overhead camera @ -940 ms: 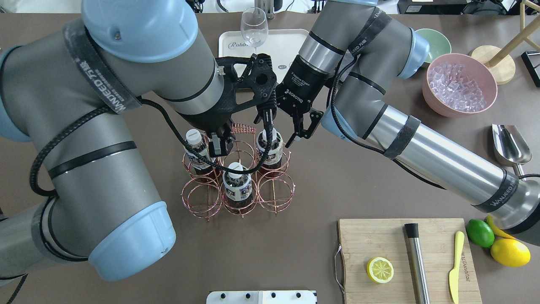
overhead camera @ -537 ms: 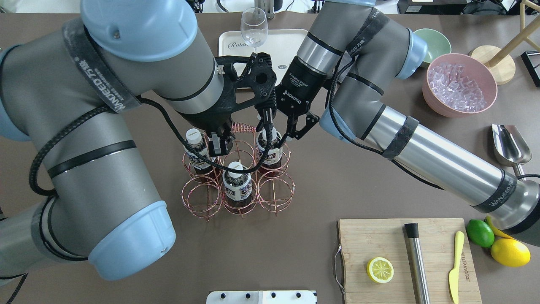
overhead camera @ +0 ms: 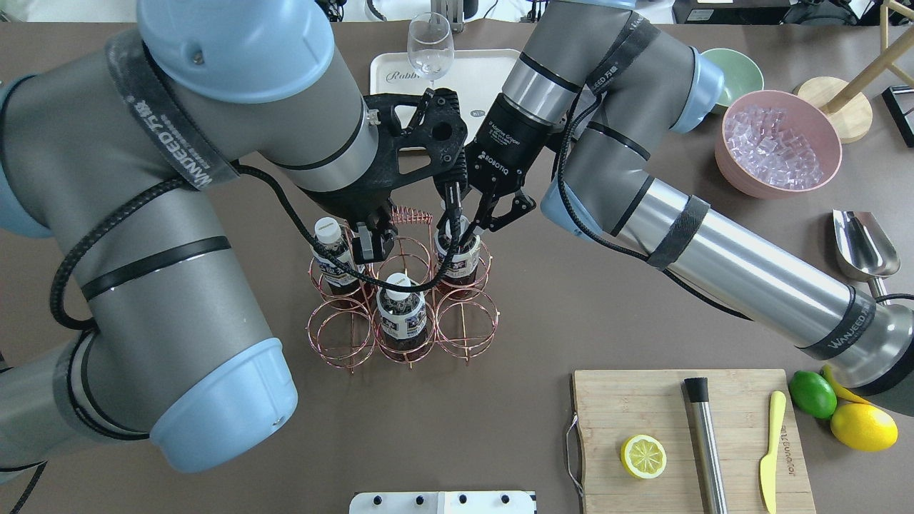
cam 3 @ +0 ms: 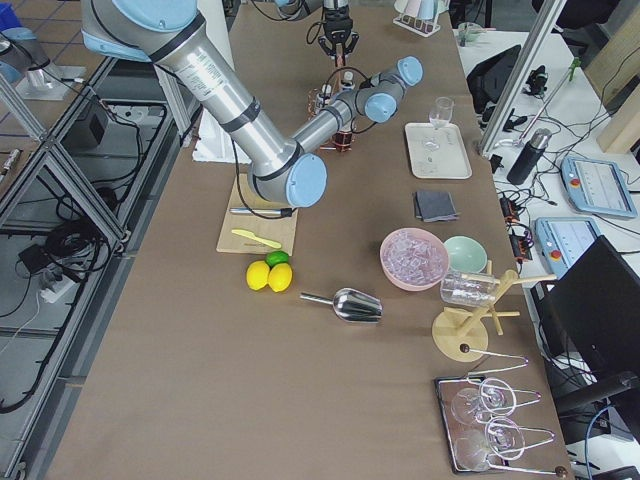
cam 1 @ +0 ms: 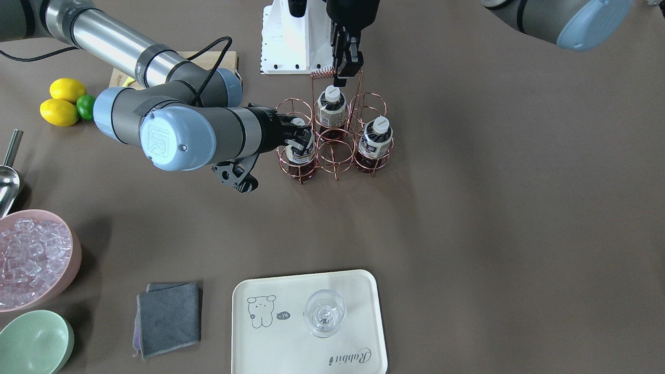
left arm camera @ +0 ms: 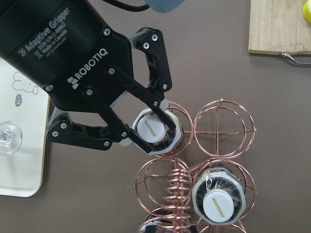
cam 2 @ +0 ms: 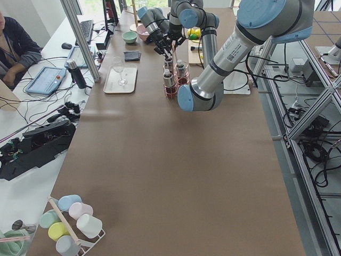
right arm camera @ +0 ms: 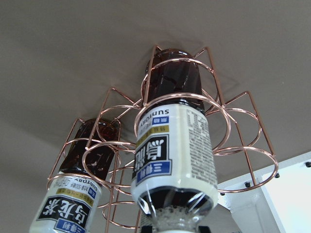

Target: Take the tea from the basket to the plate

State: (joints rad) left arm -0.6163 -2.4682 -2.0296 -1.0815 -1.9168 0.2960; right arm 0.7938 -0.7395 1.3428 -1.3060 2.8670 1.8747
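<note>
I see grey arm links (overhead camera: 178,307), pale-blue joint caps (overhead camera: 221,414), black WANDEED straps (overhead camera: 835,337), black cables (overhead camera: 275,200); the right gripper (left arm camera: 151,128) is marked ROBOTIQ.

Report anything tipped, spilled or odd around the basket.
Nothing stands out. The tea in the right pincer and two other bottles stand upright, capped, in the basket; the glass stands upright on the plate.

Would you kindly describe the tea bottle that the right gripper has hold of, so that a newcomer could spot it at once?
Mid-table stands the copper wire basket holding three like bottles. The tea bottle is in the corner cell on the robot's right, in the row nearer the cream tray. It alone has the right gripper clasped about its neck.
</note>
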